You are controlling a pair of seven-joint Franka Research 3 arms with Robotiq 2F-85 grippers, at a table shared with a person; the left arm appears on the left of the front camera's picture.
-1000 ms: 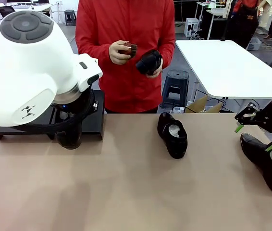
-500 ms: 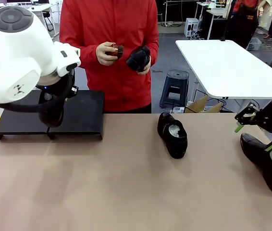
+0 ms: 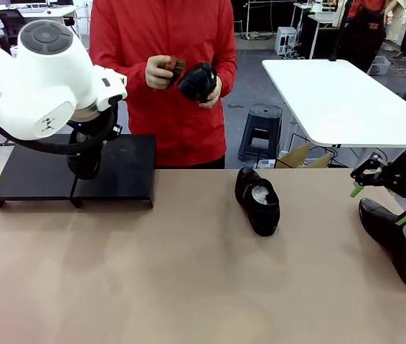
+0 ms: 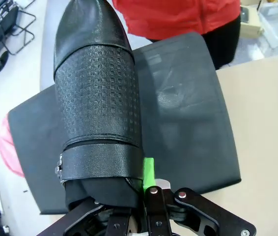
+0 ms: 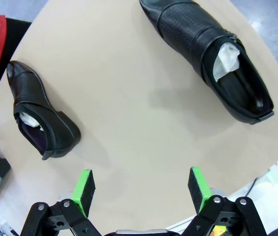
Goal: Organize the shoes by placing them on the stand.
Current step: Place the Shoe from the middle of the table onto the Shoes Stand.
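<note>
The left hand point(image 4: 140, 184) is pinched on the heel end of the held shoe point(image 4: 97, 98); one green pad presses its outer side, and I judge the other finger sits inside the opening; in the left wrist view the shoe's long axis runs from 6 to 12 o'clock, toe at 12, with the stand point(image 4: 188, 118) directly beneath and spreading toward 3 and 9; so the coming move is likely a straight lowering. In the front view the stand sits at the counter's point(image 3: 189, 287) 10 o'clock. The right hand point(image 5: 141, 189) is spread wide and empty; the right-edge shoe point(image 5: 212, 54) lies at its 1 o'clock, the middle shoe point(image 5: 41, 123) at 10, so the right arm is nearer both. A second ago the left arm held its shoe before the stand's front edge; now it is over the top; the person has stepped toward 9 o'clock.
</note>
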